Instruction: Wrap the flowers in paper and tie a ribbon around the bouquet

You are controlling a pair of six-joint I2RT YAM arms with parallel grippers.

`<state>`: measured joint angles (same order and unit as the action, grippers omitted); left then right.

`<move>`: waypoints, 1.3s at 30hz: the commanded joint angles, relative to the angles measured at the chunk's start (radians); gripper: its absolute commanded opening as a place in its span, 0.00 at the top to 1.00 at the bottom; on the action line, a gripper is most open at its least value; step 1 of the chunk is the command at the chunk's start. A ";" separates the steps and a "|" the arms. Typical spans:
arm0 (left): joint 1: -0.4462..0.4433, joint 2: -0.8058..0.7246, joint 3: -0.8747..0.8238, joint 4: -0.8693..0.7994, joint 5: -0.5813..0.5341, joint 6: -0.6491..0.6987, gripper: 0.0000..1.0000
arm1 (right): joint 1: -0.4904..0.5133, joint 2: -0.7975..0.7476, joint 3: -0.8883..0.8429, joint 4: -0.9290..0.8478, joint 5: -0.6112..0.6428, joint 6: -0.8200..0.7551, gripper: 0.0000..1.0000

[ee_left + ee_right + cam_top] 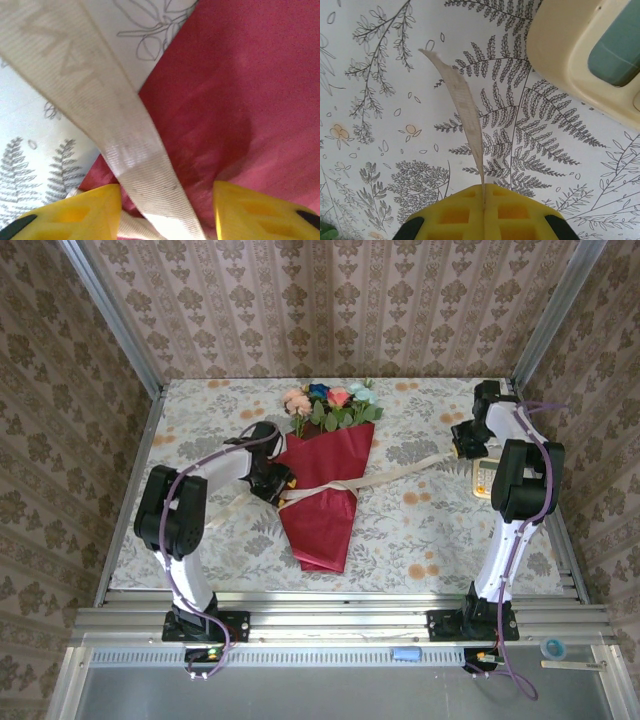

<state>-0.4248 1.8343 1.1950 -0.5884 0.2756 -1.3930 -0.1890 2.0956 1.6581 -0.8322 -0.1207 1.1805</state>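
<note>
The bouquet (325, 502) lies mid-table, a cone of dark red paper (235, 95) with the flowers (333, 400) at its far, wide end. The cream ribbon (400, 472) crosses the cone and runs right to my right gripper (464, 447). That right gripper (484, 192) is shut on the ribbon (462, 100), whose free end sticks up from the pads. My left gripper (279, 480) sits at the cone's left edge. Seen from its wrist, the left gripper (167, 202) is open, its yellow fingers (75, 212) astride the ribbon (100, 100) over the paper, with gaps on both sides.
A cream device (570, 50) with a teal screen stands at the right side of the table (483, 480), just behind the right gripper. The table (200, 530) has a floral cloth. Patterned walls close in the back and sides.
</note>
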 commanded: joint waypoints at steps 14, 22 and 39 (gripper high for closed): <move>-0.003 0.008 -0.018 0.065 0.038 -0.039 0.92 | 0.012 -0.034 -0.053 -0.002 -0.011 -0.006 0.90; 0.003 -0.075 -0.010 0.045 -0.006 -0.015 1.00 | 0.077 -0.161 -0.136 -0.006 -0.038 0.003 0.49; 0.009 -0.139 -0.017 0.059 0.013 0.011 1.00 | 0.503 -0.168 -0.337 0.282 -0.250 0.462 0.48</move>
<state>-0.4240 1.7302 1.1847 -0.5220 0.2890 -1.4067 0.2985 1.8915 1.2949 -0.5907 -0.3305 1.5291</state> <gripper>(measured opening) 0.050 0.525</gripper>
